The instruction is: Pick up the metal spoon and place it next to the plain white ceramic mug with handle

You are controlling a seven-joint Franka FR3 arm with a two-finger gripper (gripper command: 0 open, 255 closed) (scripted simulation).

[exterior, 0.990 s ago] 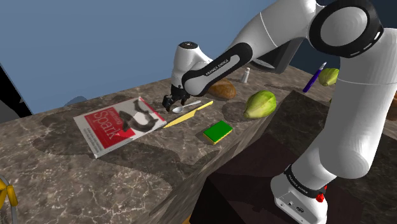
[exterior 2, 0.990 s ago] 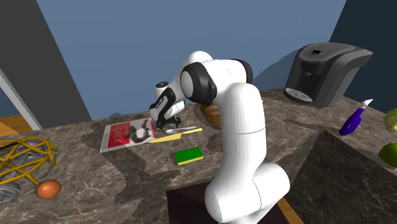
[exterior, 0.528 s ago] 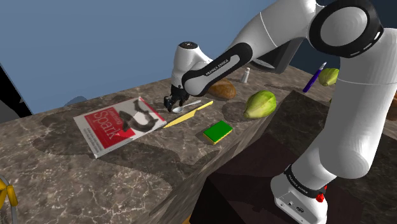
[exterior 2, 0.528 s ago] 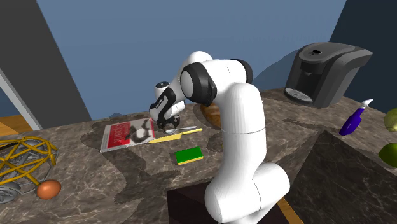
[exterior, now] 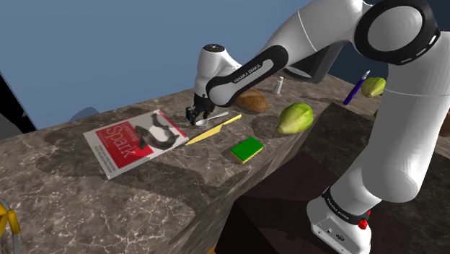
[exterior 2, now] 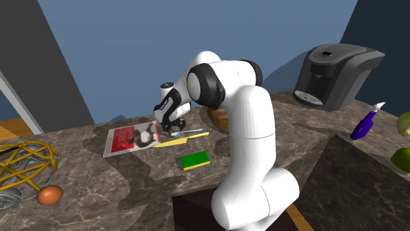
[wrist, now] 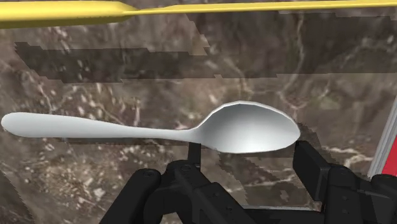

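**Item:** spoon (wrist: 245,127), 1 pc, pale grey, smooth glossy finish.

**Loc:** lies flat on the marble-look counter (exterior: 65,195). Bowl end is near the edge of a red magazine (exterior: 133,141). A yellow knife (exterior: 209,131) lies just beside it, roughly parallel, w/ a gap between them.

**Pincer** (wrist: 251,162)**:** released. Fingers (wrist: 312,167) are spread either side of the spoon's bowl, low over the counter, nothing gripped yet.

**Handling (est.):**
- Light, rigid, no flex, not fragile.
- Hard slick surface and rounded bowl edges, so pads may slide off or flip it.
- Thin and flat to the counter, so the tips need to get right down to the surface.
- Long handle sticks out to one side. Held at the bowl end, it will prob. tilt or swing.

**Where to hold:** bowl is the widest pt and most curved. The neck, where bowl narrows into handle, looks the steadier hold.

**Risk:** a nudge could scoot it into the knife.

**Also on counter:** green sponge (exterior: 246,149), green fruit (exterior: 294,117).

**Step:** pre-grasp. Close, lift and carry to the mug all remain.
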